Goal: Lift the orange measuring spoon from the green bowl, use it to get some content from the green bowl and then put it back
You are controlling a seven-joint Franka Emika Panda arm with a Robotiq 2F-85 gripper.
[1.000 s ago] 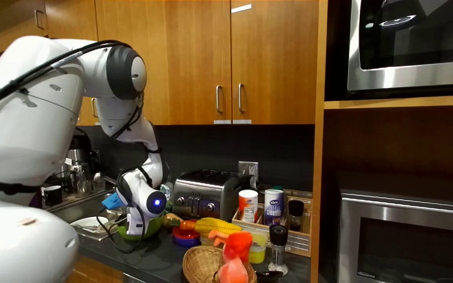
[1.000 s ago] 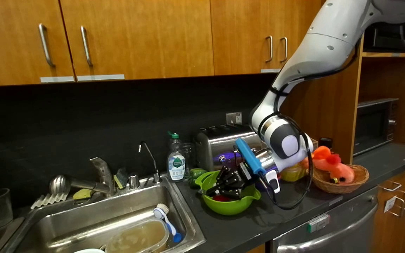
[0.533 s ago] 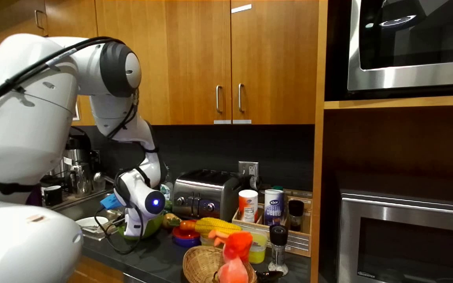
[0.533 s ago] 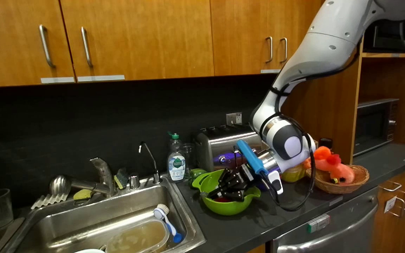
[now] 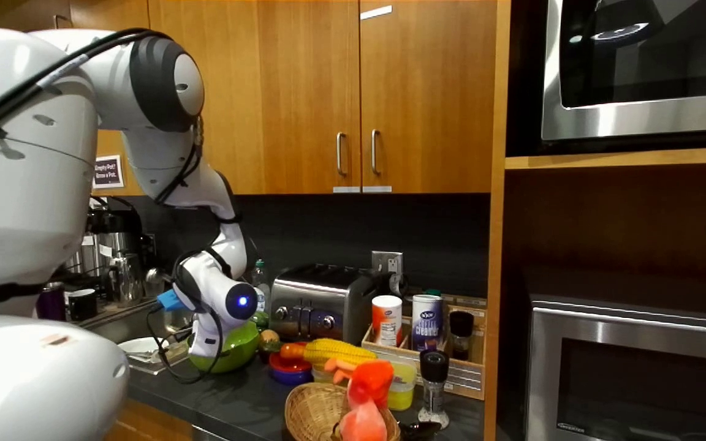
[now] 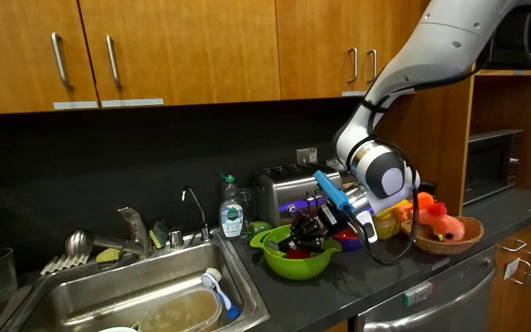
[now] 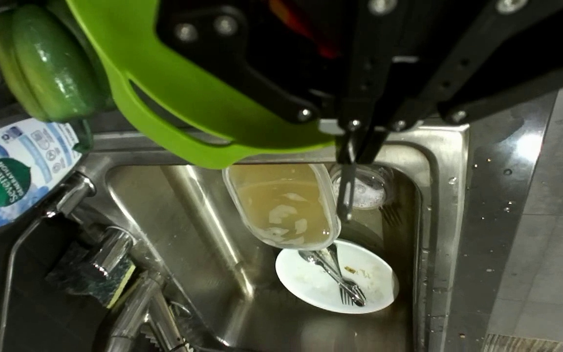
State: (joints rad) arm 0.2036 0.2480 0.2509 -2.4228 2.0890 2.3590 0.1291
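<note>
On the dark, smooth tabletop [image 6: 288,302], near its edge by the steel sink [image 6: 248,289], we see the lime-green round bowl [image 6: 300,269]; over it hangs the black jointed gripper [image 7: 358,150], its jaws seemingly together on something thin. We judge the pick-up probably made, with scooping and returning left. Inside, a red patch [image 6: 298,254] is mostly covered; we cannot tell whether the orange measuring spoon is that, or has the gripped thin grey slotted strip [image 7: 348,193] as its handle.
</note>
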